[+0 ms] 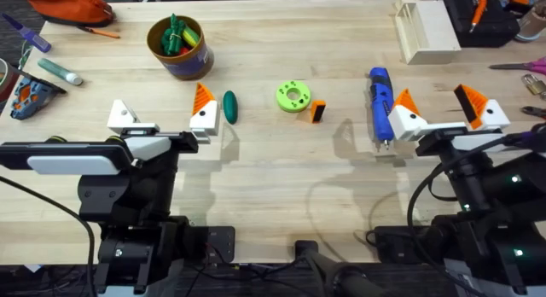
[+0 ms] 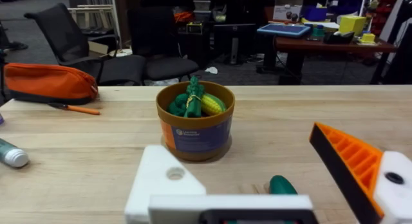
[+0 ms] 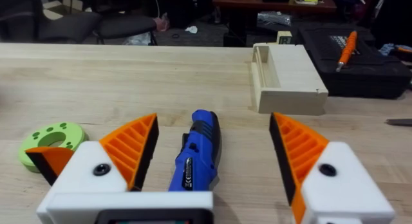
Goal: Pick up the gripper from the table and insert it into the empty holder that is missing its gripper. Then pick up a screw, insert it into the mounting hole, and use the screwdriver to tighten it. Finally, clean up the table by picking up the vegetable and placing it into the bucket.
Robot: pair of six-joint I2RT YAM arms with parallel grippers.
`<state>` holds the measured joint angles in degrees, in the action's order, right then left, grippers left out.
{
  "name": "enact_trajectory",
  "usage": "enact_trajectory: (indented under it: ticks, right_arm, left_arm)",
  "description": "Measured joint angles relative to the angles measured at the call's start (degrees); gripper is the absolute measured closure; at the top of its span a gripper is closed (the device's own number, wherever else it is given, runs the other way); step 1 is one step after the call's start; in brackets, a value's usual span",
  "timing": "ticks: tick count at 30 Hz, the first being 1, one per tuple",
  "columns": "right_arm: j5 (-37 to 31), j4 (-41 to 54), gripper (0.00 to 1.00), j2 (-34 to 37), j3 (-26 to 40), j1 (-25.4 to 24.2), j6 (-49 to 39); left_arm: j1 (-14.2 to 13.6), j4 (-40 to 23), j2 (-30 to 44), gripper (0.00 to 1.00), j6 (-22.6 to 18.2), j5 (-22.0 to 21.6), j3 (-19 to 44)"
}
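Both arms wait with fingers spread and empty, the left gripper (image 1: 162, 119) lacking one pad on its plain white wedge holder (image 1: 123, 116), the small orange-and-black gripper block (image 1: 317, 111) untouched mid-table beside the lime-green disc (image 1: 293, 96), everything apparently left to do.

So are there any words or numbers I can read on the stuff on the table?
A few can be read.
Small brown cup with yellow-orange rim: a blue label with pale lettering that reads "Learning Resources".
Slim blue pen-shaped screwdriver: a small dark panel, a "CE" mark legible.
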<state>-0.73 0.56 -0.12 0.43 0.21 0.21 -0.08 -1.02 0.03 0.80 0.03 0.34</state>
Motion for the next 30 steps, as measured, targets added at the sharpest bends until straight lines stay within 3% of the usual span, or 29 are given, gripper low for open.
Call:
enact_trajectory:
  ticks: [14,19,24,30]
  right_arm:
    - [0.0,-0.6,0.009,0.0,0.0,0.0,0.0]
    - [0.1,-7.4,0.009,0.0,0.1,0.0,0.0]
    - [0.2,-8.2,0.007,0.2,3.3,0.0,0.0]
    - [0.1,-4.1,0.009,5.4,14.7,0.0,0.0]
  left_arm:
    - [0.0,0.0,0.0,0.015,0.1,0.0,0.0]
    - [0.0,-0.7,0.0,0.016,1.5,0.0,0.7]
    - [0.0,-5.2,0.3,0.015,2.3,-1.2,7.8]
    - [0.0,-11.3,7.6,0.015,2.6,-3.1,21.3]
